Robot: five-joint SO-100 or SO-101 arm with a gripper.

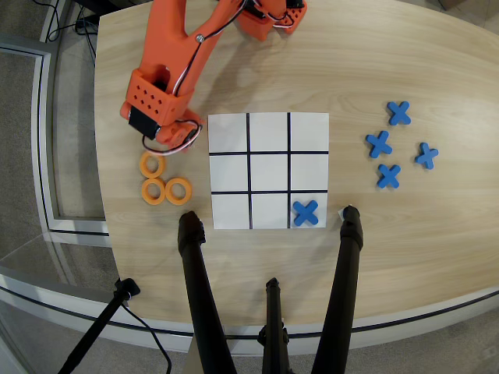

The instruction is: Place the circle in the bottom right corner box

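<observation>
While the hand hung low at the left of the frame, its fingers were hidden beneath the orange arm, so open or closed could not be told. Just below it lay the circle, nearest of three orange rings on the tabletop. Probably light, rigid and thin; pinch across one rim wall through the hole.

No readable text, labels or numbers apparent
</observation>
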